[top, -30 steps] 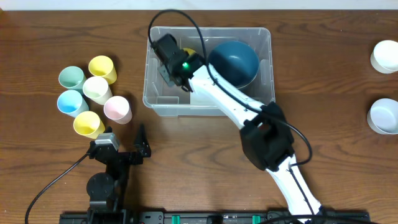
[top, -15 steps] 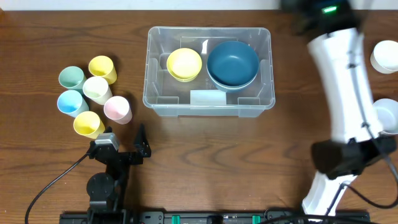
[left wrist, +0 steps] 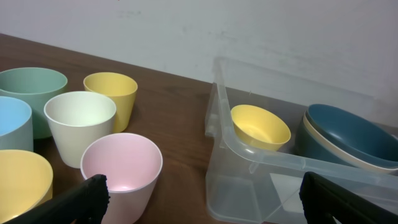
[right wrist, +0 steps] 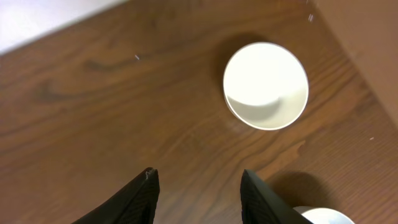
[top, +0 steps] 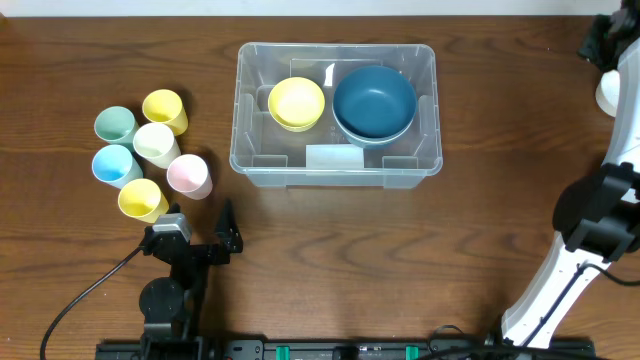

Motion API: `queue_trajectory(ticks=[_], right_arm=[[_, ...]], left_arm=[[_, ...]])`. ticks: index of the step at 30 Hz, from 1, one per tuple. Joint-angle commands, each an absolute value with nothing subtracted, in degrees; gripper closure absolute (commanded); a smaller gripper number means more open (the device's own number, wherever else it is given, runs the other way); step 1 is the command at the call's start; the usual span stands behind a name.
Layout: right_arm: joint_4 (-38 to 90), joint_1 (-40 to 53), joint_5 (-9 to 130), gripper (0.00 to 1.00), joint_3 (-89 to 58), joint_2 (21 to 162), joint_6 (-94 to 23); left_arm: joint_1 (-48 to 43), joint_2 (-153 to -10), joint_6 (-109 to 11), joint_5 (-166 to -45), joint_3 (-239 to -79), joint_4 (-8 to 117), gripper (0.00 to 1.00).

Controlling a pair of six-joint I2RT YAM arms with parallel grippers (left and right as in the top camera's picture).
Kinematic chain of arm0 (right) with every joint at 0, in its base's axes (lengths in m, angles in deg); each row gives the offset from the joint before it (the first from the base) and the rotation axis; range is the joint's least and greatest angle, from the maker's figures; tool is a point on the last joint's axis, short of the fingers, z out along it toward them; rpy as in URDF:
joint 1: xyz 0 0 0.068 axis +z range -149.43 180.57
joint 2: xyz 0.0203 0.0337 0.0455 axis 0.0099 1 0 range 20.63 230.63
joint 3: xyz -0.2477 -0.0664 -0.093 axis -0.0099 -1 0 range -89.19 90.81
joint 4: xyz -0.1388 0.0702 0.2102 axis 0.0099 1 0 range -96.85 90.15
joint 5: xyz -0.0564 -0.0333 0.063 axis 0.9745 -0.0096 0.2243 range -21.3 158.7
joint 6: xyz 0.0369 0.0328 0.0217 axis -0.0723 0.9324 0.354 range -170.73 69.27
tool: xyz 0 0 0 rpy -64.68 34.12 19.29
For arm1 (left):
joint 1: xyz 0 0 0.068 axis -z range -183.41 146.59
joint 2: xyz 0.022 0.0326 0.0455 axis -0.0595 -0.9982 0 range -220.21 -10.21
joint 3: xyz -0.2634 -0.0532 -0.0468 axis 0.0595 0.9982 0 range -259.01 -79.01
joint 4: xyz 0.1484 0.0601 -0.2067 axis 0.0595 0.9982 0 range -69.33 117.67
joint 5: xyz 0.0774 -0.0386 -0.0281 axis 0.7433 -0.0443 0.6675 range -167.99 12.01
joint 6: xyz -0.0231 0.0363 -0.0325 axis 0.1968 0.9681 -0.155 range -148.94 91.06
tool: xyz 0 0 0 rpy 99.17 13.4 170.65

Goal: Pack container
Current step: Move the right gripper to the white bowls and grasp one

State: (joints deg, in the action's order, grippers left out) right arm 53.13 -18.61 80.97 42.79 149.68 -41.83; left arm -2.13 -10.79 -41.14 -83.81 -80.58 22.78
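The container (top: 336, 48) is a clear plastic bin at the table's middle back. A yellow bowl (top: 297, 103) and a blue bowl (top: 374, 102) sit inside it, side by side. My right gripper (top: 604, 36) is at the far right back edge, open and empty. In the right wrist view it (right wrist: 198, 177) hovers above bare table near a white bowl (right wrist: 266, 86). My left gripper (top: 213, 240) rests open and empty at the front left. In the left wrist view it (left wrist: 202, 193) faces the container (left wrist: 249, 152) and a pink cup (left wrist: 121, 165).
Several pastel cups (top: 150, 142) stand in a cluster left of the container. A white bowl (top: 612, 95) shows at the right edge, partly behind my right arm. A second white bowl's edge (right wrist: 323, 216) shows in the right wrist view.
My right arm lifted out of the container and swung to the far right back corner. The yellow bowl now lies uncovered in the container. The left arm has not moved.
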Motion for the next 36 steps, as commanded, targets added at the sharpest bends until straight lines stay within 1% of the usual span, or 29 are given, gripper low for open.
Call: queue_trajectory(ticks=[1, 6, 14, 17, 25, 36], right_arm=[[53.0, -19.6, 78.3, 0.55, 42.68, 153.35, -44.76], [52.63, -21.15, 78.35, 0.54, 42.68, 157.66, -48.95], [51.78, -25.06, 78.3, 0.48, 42.68, 159.93, -55.25], [51.12, -26.83, 78.3, 0.44, 42.7, 159.95, -56.86], [49.24, -30.57, 76.03, 0.46, 42.68, 161.33, -57.26], [46.77, -30.07, 75.68, 0.46, 42.68, 166.51, -61.13]], left_arm=[[-2.04, -10.46, -41.1, -84.45, -79.26, 24.18, 0.02], [-2.04, -10.46, -41.08, -84.45, -79.26, 24.18, 0.02], [-2.04, -10.46, -41.08, -84.45, -79.26, 24.18, 0.02], [-2.04, -10.46, -41.08, -84.45, -79.26, 24.18, 0.02], [-2.04, -10.46, -41.1, -84.45, -79.26, 24.18, 0.02], [-2.04, -10.46, -41.08, -84.45, -79.26, 24.18, 0.02]])
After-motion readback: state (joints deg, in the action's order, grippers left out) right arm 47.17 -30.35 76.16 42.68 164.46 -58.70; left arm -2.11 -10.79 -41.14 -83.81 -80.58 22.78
